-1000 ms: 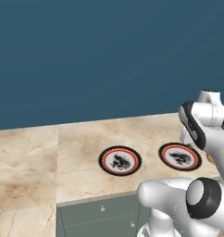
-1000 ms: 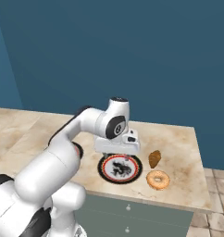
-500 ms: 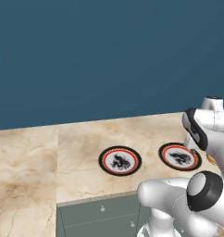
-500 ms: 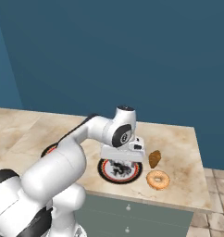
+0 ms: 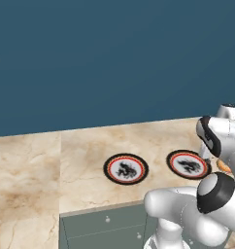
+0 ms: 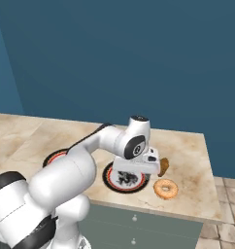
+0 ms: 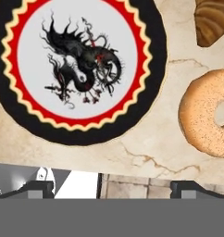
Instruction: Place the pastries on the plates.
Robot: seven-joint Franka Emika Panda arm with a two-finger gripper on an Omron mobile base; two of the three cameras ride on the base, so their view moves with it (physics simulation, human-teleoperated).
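Marble-patterned counter [image 6: 187,146] carries two black-rimmed, red-ringed plates: left plate [image 5: 125,168] and right plate [image 7: 81,69], both bare, apparently laid out as targets. Ring doughnut [image 7: 212,113] lies on the stone just beside the right plate, with the darker brown pastry [image 7: 213,18] just behind it, both near the counter's right end and neither yet plated. Gripper [image 7: 113,187] hovers above the right plate's edge, jaws spread wide, holding and touching nothing, likely poised for a first pick.

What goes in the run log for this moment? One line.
gripper: open, empty, above counter | doughnut: on counter, off plates | croissant: on counter | near plate: bare | far plate: bare
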